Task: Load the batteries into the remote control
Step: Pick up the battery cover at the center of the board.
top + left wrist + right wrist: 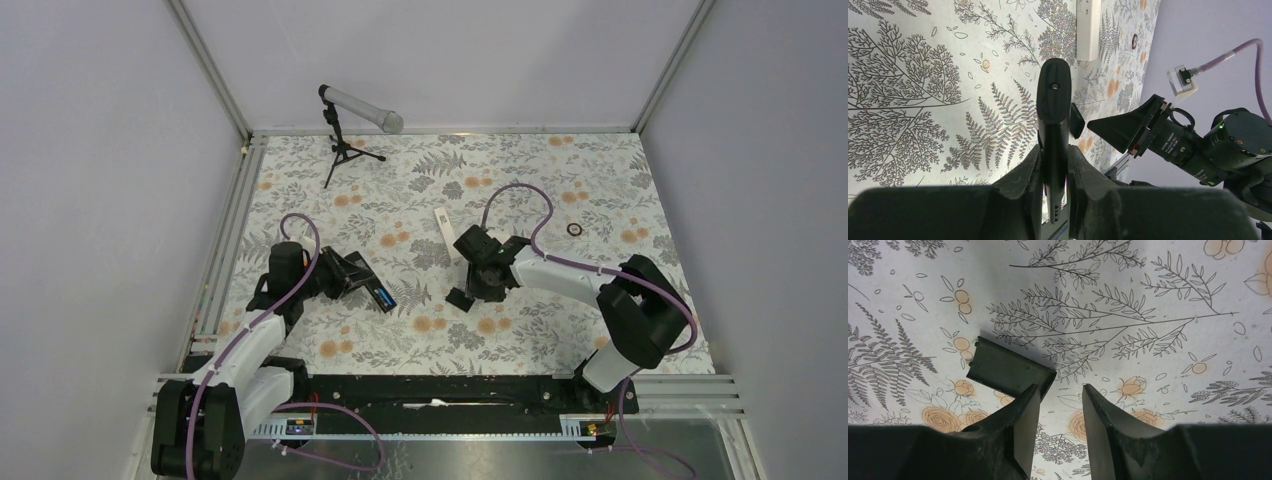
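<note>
Closest to me, the left gripper [1054,155] has its jaws closed tight on the black remote [1053,105], clamping its broad faces low on the body, so most of its length sticks out past the fingertips over the flowered table [520,340]. From overhead I see a blue patch on the remote's free end, which points toward the middle of the table. A little farther in and to the right, the right gripper [1060,387] points down at the cloth with its jaws partly open and nothing between them. Its wrist camera shows one fingertip [1029,395] overlapping the corner of a flat black panel [1003,367] lying on the cloth; I cannot tell whether it touches or hangs just above. Beyond that gripper a slim white remote [443,224] lies flat, apart from both arms. Farther right sits a small dark ring [574,228], and at the back edge a microphone [362,108] stands on its little tripod.
</note>
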You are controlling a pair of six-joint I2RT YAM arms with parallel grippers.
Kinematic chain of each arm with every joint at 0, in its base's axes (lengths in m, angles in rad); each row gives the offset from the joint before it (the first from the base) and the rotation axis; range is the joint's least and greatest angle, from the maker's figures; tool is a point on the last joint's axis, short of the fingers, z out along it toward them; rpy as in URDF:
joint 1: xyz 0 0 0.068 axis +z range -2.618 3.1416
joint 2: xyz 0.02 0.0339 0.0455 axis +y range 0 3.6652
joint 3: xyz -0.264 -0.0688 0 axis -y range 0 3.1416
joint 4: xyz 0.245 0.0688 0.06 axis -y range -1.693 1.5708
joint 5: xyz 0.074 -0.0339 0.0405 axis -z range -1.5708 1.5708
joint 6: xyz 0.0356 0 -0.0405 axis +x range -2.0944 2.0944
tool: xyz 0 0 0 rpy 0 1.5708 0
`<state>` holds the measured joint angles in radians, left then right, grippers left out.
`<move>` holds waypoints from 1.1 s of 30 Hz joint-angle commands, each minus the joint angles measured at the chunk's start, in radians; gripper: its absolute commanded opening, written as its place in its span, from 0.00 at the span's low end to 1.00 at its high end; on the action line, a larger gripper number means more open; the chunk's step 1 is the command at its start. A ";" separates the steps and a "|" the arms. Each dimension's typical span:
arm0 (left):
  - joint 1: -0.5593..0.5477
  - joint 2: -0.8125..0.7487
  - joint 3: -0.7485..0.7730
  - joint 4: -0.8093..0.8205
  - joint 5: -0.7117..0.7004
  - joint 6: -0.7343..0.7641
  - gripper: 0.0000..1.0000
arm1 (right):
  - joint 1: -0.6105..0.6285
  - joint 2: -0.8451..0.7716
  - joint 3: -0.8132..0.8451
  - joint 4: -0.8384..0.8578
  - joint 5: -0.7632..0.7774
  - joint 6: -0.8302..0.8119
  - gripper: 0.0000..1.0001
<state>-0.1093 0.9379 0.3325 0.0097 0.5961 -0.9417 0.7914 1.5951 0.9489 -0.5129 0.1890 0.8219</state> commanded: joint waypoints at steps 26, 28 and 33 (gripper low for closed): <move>0.022 -0.092 0.043 -0.044 0.013 0.041 0.00 | 0.005 -0.094 -0.155 0.328 0.200 -0.114 0.00; 0.021 -0.097 0.053 -0.046 0.025 0.046 0.00 | 0.004 -0.147 -0.200 0.441 0.187 -0.171 0.00; 0.017 -0.131 0.060 0.018 0.117 0.054 0.00 | 0.004 -0.229 -0.194 0.553 0.022 -0.242 0.00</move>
<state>-0.0929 0.8524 0.3412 -0.0586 0.6178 -0.9092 0.7918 1.4353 0.7311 -0.1402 0.2913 0.6701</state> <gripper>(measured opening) 0.175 0.020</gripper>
